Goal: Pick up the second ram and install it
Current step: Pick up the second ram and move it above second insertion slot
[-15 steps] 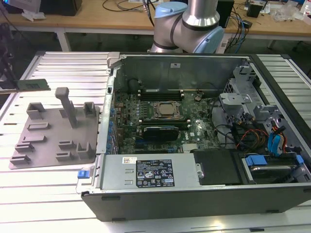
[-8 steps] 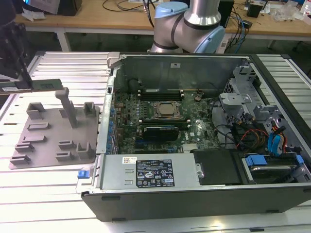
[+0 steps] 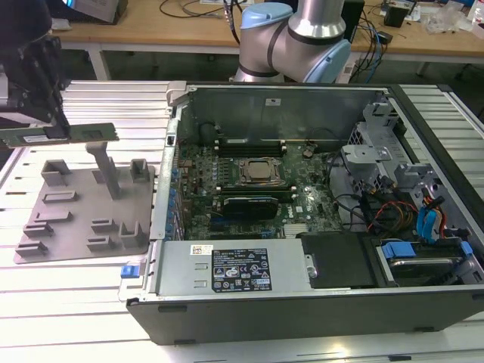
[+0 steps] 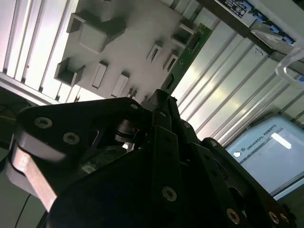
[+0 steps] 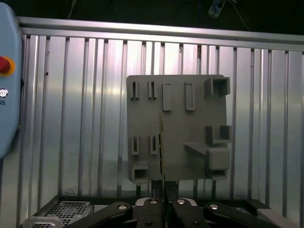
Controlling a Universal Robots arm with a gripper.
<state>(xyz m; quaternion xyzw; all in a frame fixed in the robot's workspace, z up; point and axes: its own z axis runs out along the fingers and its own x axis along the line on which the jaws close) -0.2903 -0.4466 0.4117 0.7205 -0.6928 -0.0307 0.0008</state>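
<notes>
Your gripper is up at the exterior view's left, and its jaws are pinched closed on the second ram. You've got the green stick gripped near its middle, and one half of its length pokes out level toward the computer case. The stick hangs over the grey holder plate, just above the top of the plate's tall post. Whether it brushes that post, you cannot tell from here. In the second wrist view the green board runs out from between the black fingertips, with the holder plate and its little pockets beyond it. In the first wrist view you see the ram edge-on as a thin dark line. It rises from the closed gripper across the middle of the plate. So the stick is outside the case, well apart from the motherboard. Over there the case lies open on the slatted table. The silver processor sits mid-board, and the black card lies just on the near side of it. The arm stands behind the case's back wall.
</notes>
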